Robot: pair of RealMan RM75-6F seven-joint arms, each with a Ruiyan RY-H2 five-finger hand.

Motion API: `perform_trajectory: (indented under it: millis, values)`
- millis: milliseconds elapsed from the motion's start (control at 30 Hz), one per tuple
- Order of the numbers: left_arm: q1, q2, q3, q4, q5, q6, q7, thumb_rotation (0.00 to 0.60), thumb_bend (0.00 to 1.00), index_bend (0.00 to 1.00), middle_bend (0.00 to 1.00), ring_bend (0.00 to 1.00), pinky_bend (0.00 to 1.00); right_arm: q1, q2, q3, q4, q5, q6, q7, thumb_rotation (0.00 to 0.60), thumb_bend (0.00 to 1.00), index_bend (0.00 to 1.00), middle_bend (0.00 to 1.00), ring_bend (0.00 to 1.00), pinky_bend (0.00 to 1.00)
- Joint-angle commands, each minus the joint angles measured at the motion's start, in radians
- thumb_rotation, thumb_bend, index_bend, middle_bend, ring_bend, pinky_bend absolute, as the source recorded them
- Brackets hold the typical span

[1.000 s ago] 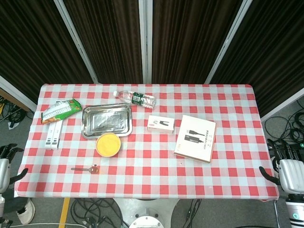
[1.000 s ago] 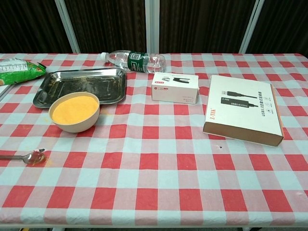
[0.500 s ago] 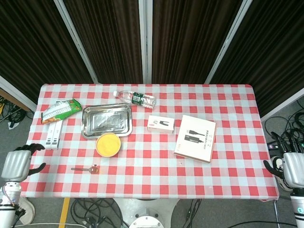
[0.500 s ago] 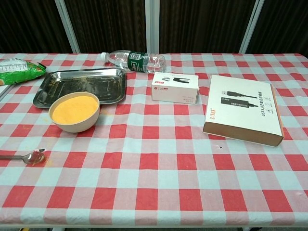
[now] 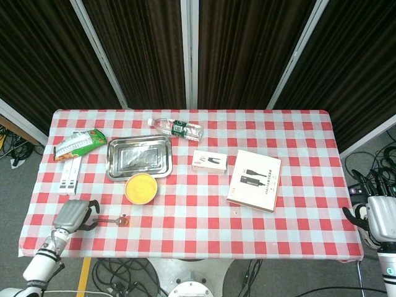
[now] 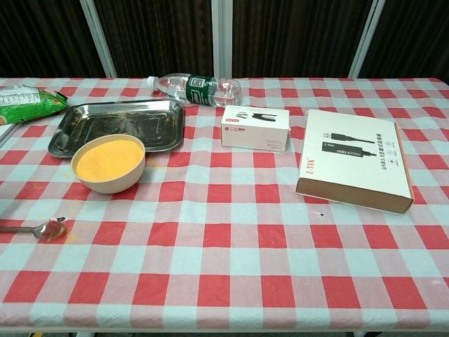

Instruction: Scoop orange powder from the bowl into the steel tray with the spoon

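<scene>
Spoon (image 5: 110,219) is laid left-right at lower left, handle toward left hand (image 5: 72,215). That hand is seen empty, fingers apart; right hand (image 5: 378,216) is far off, grip unclear.

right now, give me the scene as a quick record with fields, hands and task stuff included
left hand: over the table's near left edge, at the spoon's handle end; grasp not clear
right hand: off the table's right end, holding nothing visible
spoon: flat on the cloth, orange traces in its bowl
bowl: full of orange powder, in front of the tray
steel tray: behind the bowl, no heap of powder inside
others: water bottle on its side, white box, larger flat box, green snack bag
</scene>
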Motion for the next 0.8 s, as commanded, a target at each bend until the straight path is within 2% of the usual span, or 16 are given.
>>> perform_trajectory:
  millis: [33, 333, 800]
  values:
    - [-0.011, -0.033, 0.004, 0.013, -0.020, -0.005, 0.008, 0.600, 0.29, 0.57, 0.98, 0.95, 1.00, -0.001, 0.000, -0.002, 0.000, -0.001, 0.001, 0.003, 0.600, 0.15, 0.09, 0.22, 0.03, 0.12]
    - [-0.043, -0.078, 0.003, 0.021, -0.076, -0.052, 0.045, 0.600, 0.36, 0.57, 1.00, 0.97, 1.00, -0.007, -0.003, -0.007, 0.010, 0.005, 0.003, 0.021, 0.600, 0.15, 0.09, 0.22, 0.03, 0.12]
    - [-0.039, -0.093, 0.018, 0.035, -0.100, -0.031, 0.051, 0.600, 0.37, 0.60, 1.00, 0.97, 1.00, -0.008, -0.011, -0.011, 0.025, 0.014, -0.005, 0.036, 0.600, 0.15, 0.09, 0.22, 0.03, 0.12]
